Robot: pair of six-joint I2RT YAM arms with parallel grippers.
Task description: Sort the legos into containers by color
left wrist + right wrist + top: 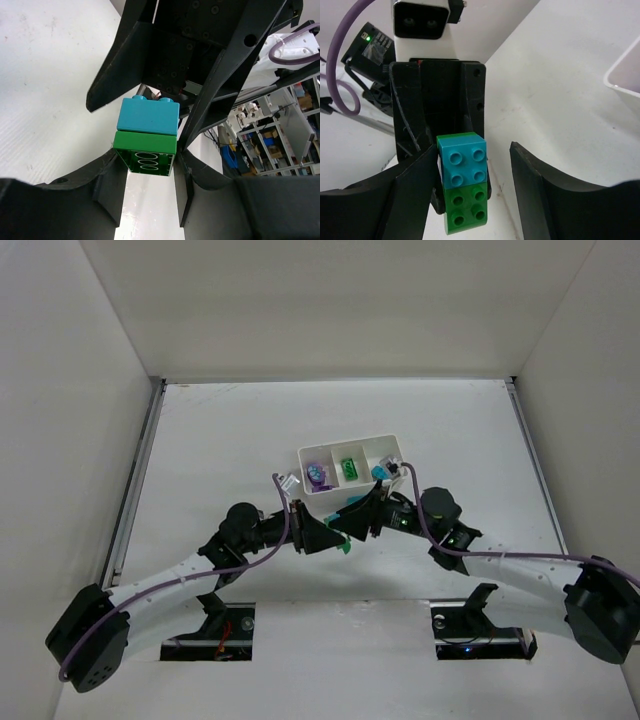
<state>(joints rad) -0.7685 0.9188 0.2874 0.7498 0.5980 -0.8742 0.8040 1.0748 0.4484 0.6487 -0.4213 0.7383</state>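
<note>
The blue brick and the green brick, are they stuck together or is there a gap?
Touching. The left wrist view shows the blue brick pressed flush against the green brick, no gap.

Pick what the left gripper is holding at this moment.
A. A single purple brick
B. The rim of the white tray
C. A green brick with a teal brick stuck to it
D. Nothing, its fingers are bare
C: in the left wrist view the left gripper has its fingers closed on the green brick, and the teal brick is joined to that brick's far side.
</note>
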